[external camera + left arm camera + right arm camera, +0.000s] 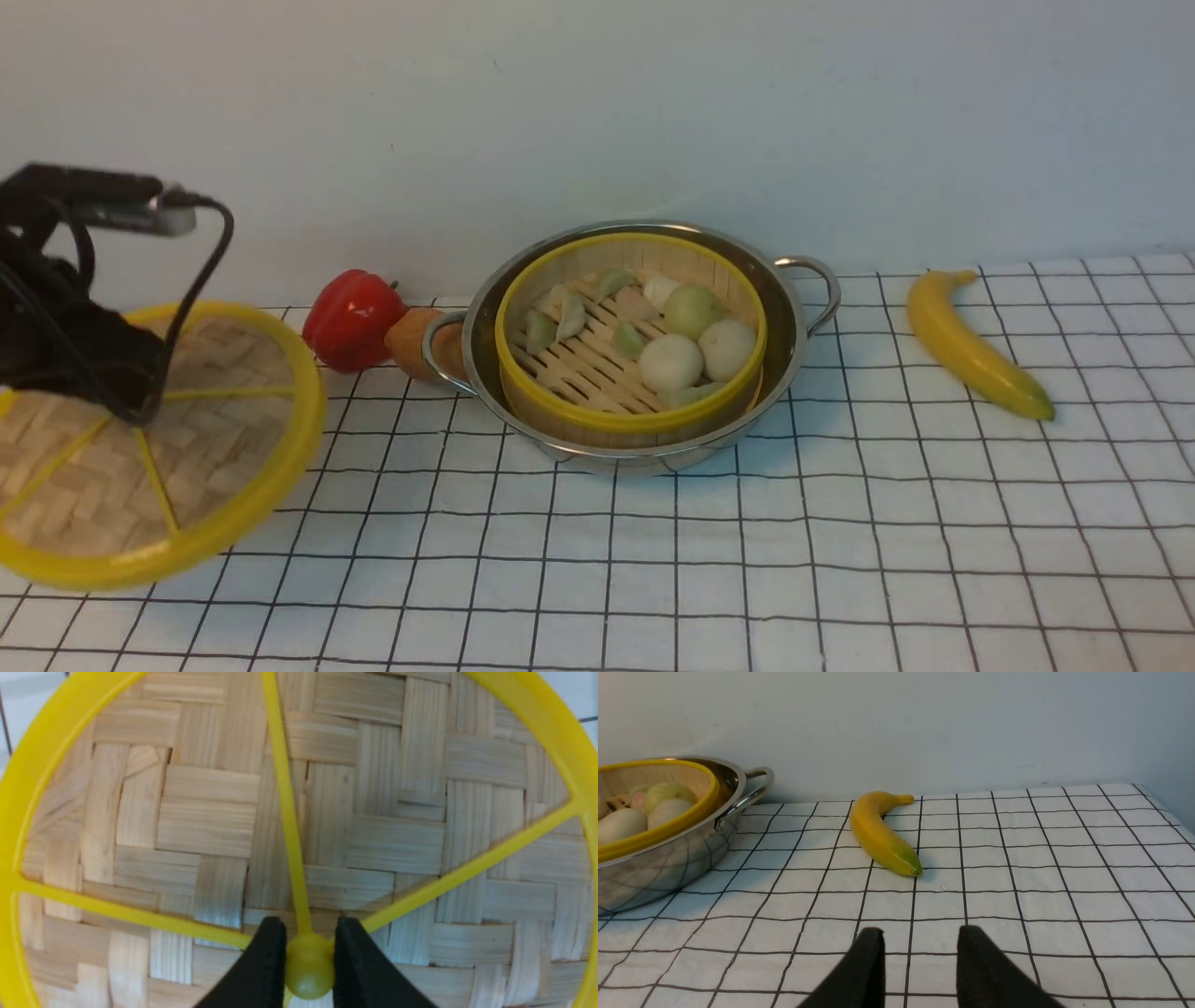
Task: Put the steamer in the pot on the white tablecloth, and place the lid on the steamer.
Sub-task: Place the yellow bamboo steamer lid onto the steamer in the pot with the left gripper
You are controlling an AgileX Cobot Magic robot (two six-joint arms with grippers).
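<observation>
The steamer [597, 373] sits inside the pot [789, 322] at the middle back of the white tablecloth [840, 560]; several dumplings and buns lie on its slatted floor. The lid [215, 448] is at the far left, tilted with its spoked face toward the camera. My left gripper [131, 411] is shut on the lid's yellow central hub; the left wrist view shows the black fingers [273, 952] pinching the hub, with the gripper [310, 924] over the woven lid [373, 812]. My right gripper [920, 930] is open and empty low over the cloth, right of the pot [668, 868].
A banana [971, 345] lies on the cloth right of the pot; it also shows in the right wrist view [880, 835]. A red pepper [353, 319] and a brown-orange round item [411, 341] stand by the pot's left handle. A pale wall closes the back.
</observation>
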